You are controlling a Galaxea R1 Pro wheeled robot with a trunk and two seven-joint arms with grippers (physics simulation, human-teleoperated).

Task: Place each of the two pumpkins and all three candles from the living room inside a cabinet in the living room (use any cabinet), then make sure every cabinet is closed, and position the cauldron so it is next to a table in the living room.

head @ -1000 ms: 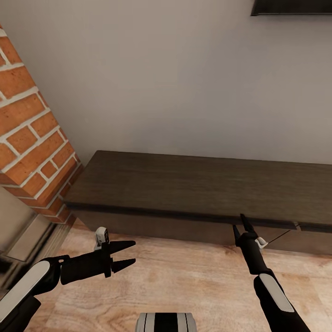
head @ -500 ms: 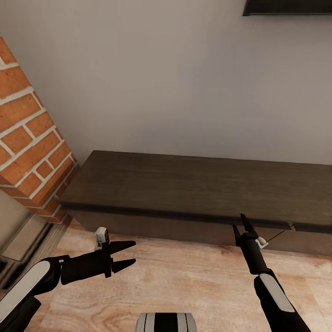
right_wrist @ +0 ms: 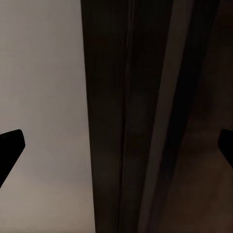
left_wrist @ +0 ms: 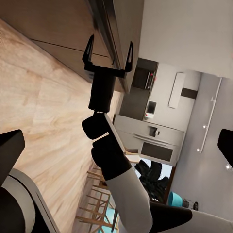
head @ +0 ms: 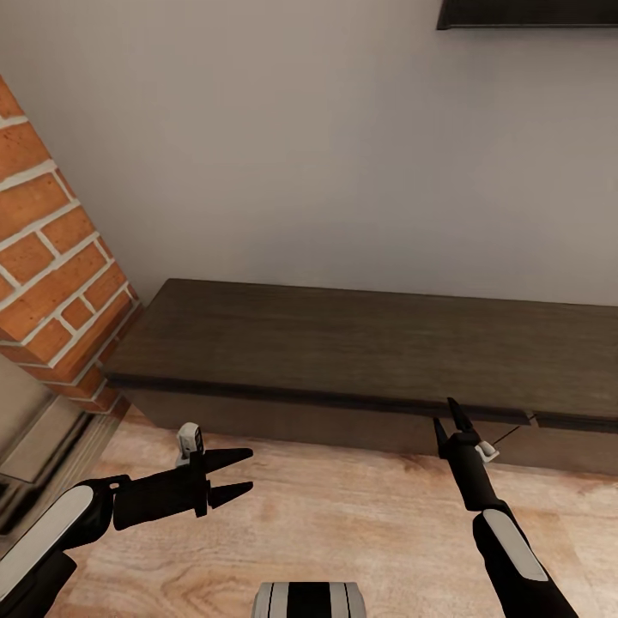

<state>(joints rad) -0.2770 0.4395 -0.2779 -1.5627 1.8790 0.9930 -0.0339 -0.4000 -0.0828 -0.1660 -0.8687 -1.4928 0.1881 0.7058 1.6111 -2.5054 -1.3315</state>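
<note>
**A:** Where is your cabinet?

**B:** Straight ahead of you. The long, low dark-brown TV unit (head: 360, 352) runs along the grey wall (head: 326, 154), its top bare, its left end just beside the brick pillar (head: 51, 257). The front panels look pushed in; you can see a thin seam between two fronts near the right end.

**A:** And your right arm?

**B:** Your right gripper (head: 450, 421) points up at the unit's front edge, close under the overhanging top, just left of that seam. Its two fingers stand apart with nothing between them. From the left wrist view you see the same gripper (left_wrist: 108, 52) spread wide, one finger on each side of the dark lip. Whether the tips touch the wood, you cannot tell. The right wrist view looks along the dark front (right_wrist: 145, 116) from very near, both fingertips at the far edges of the frame.

**A:** Your left arm?

**B:** Your left gripper (head: 237, 474) hangs low over the wooden floor (head: 343, 532), pointing sideways toward your right arm, well short of the unit. Its jaws are parted and empty.

**A:** Anything else?

**B:** A dark screen edge (head: 528, 13) sits high on the wall. In the left wrist view, a kitchen with a fridge (left_wrist: 150, 141) lies beyond the unit's end.
</note>
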